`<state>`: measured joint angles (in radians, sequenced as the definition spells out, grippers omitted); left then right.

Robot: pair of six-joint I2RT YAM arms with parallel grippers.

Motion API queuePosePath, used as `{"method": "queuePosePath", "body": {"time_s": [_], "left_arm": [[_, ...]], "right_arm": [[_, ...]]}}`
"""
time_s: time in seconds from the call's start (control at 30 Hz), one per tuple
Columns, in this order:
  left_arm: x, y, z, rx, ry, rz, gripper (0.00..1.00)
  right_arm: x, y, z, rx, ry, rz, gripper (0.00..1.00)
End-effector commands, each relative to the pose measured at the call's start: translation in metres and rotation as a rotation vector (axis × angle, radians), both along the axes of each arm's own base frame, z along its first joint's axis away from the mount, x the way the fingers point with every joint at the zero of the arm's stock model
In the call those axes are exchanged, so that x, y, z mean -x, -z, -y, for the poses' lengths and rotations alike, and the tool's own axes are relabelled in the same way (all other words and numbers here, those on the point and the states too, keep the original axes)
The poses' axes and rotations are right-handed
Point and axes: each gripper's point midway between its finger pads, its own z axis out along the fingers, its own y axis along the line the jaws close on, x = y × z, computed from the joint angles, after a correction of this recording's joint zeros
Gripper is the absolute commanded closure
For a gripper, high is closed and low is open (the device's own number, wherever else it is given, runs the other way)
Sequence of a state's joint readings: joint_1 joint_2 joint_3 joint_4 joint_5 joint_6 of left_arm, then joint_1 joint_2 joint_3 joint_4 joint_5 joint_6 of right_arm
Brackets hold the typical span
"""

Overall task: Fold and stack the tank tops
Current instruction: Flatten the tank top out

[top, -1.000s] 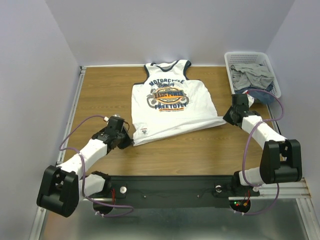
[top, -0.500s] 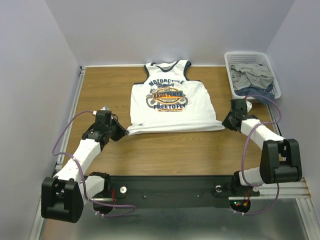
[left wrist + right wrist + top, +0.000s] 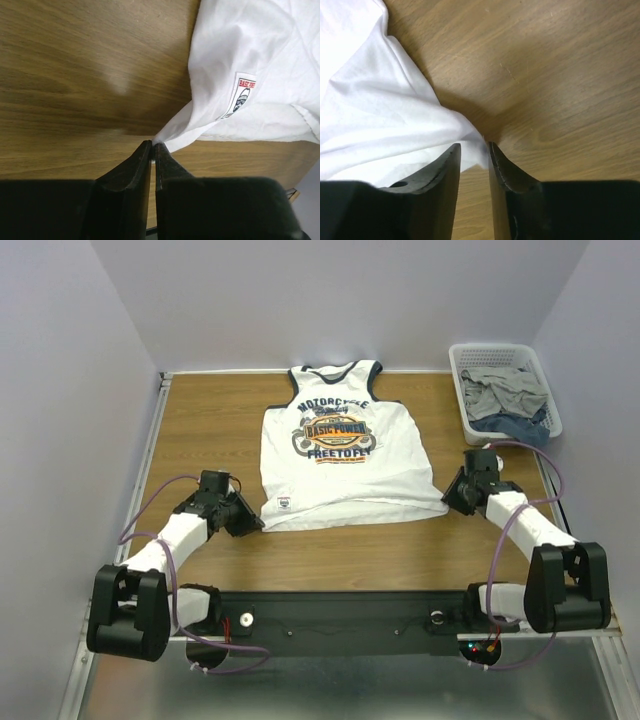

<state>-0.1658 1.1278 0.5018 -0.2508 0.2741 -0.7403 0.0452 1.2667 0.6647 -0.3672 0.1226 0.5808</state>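
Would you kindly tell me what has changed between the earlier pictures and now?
Both grippers drew the hem of the tank top toward the arms, so it now lies straight. The left gripper swung out left, then back in; the right gripper came nearer. The right jaws stand parted around their hem corner; the left show only a slit, grip unclear. The collar end and the basket of clothes stayed put.

a robotics lab cell: a wood-grain counter (image 3: 200, 410) boxed in by plain pale walls (image 3: 330, 300), metal rails (image 3: 150, 445) along its edges, two cabled robot arms (image 3: 165, 540) bolted to a black base (image 3: 340, 612) at 6 o'clock, a white basket (image 3: 495, 346) at 1 o'clock.
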Motion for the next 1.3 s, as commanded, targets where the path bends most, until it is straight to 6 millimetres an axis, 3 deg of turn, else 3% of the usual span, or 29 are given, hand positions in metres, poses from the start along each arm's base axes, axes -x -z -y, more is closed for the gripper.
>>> {"method": "queuePosePath", "body": {"time_s": [0.0,0.13,0.23,0.3,0.33,0.4,0.43,0.53,0.7,0.77,1.0,1.27], "left_arm": [[-0.011,-0.012,0.005,0.012,0.046,0.036,0.75],[-0.008,-0.011,0.005,0.013,0.05,0.033,0.63],[-0.008,-0.013,0.005,0.014,0.052,0.04,0.6],[-0.011,-0.017,0.004,0.008,0.047,0.053,0.59],[-0.011,-0.018,0.003,0.003,0.047,0.056,0.59],[-0.013,-0.019,0.001,-0.007,0.041,0.059,0.59],[-0.014,-0.019,0.0,-0.013,0.041,0.061,0.59],[-0.013,-0.016,0.0,-0.019,0.039,0.055,0.59],[-0.012,-0.015,-0.001,-0.019,0.032,0.054,0.59],[-0.013,-0.016,-0.001,-0.02,0.027,0.056,0.59],[-0.012,-0.013,-0.001,-0.021,0.028,0.051,0.59],[-0.011,-0.012,0.0,-0.023,0.031,0.049,0.59]], "right_arm": [[0.003,-0.021,0.0,-0.014,-0.002,0.025,0.63],[0.004,-0.041,-0.002,-0.016,-0.019,0.054,0.59],[0.001,-0.056,-0.017,-0.017,-0.068,0.086,0.73],[-0.005,-0.066,-0.031,-0.001,-0.107,0.108,0.76],[-0.004,-0.064,-0.053,0.002,-0.166,0.102,0.76],[-0.011,-0.07,-0.075,0.022,-0.22,0.122,0.76],[-0.011,-0.061,-0.098,0.025,-0.283,0.102,0.76],[-0.017,-0.053,-0.139,0.028,-0.393,0.1,0.76],[-0.025,-0.044,-0.193,0.023,-0.543,0.114,0.74],[-0.028,-0.031,-0.203,0.051,-0.564,0.092,0.72],[-0.042,-0.016,-0.231,0.077,-0.623,0.098,0.68],[-0.047,-0.005,-0.244,0.085,-0.637,0.089,0.65]]}}
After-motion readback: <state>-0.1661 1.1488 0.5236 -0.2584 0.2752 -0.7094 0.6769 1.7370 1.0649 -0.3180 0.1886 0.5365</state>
